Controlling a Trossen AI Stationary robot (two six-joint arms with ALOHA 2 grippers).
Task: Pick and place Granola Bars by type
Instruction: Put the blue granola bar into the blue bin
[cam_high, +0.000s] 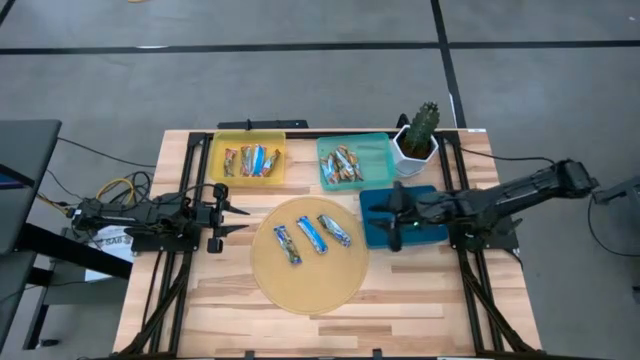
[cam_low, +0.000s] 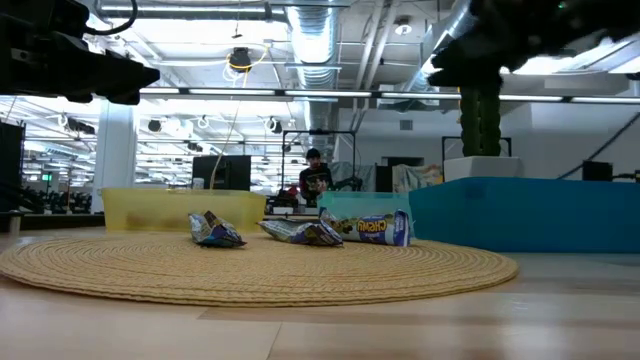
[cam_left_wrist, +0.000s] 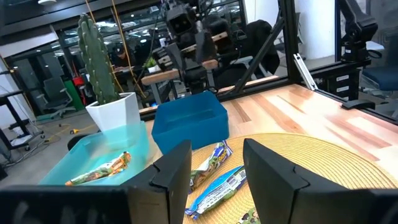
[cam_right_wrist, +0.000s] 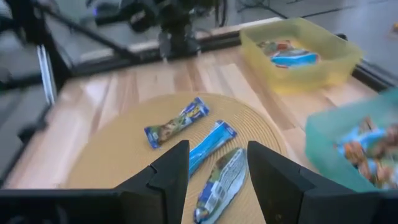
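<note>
i see three blue-and-white granola bars (cam_high: 312, 236) lying side by side on the round woven mat (cam_high: 308, 285), all slanted the same way, none touching each other. taking the mat as reference: the yellow tray (cam_high: 217, 162) sits beyond its far left edge and holds several bars in mixed blue and brown wrappers. the teal tray (cam_high: 378, 152) sits beyond its far right edge with a pile of orange/brown bars (cam_high: 343, 165) in it. the blue tray (cam_high: 378, 232) is just off the mat's right edge; it looks empty, though the right arm covers part of it. a potted cactus (cam_high: 422, 128) in a white pot stands behind the blue tray, next to the teal one.

left gripper (cam_high: 240, 212) hovers just off the mat's left edge, pointed at the mat, jaws spread apart with nothing between them. left wrist view confirms: fingers (cam_left_wrist: 174, 177) apart, bars and mat visible through the gap.

right gripper (cam_high: 396, 214) hangs over the blue tray at the mat's right edge, aimed toward the mat. jaws parted, holding nothing; right wrist view shows the three bars on the mat through the gap between the fingers (cam_right_wrist: 171, 174).

low view: bars flat on the mat, both arms above the table surface. a person (cam_low: 316, 180) is far back in the room behind the table.
</note>
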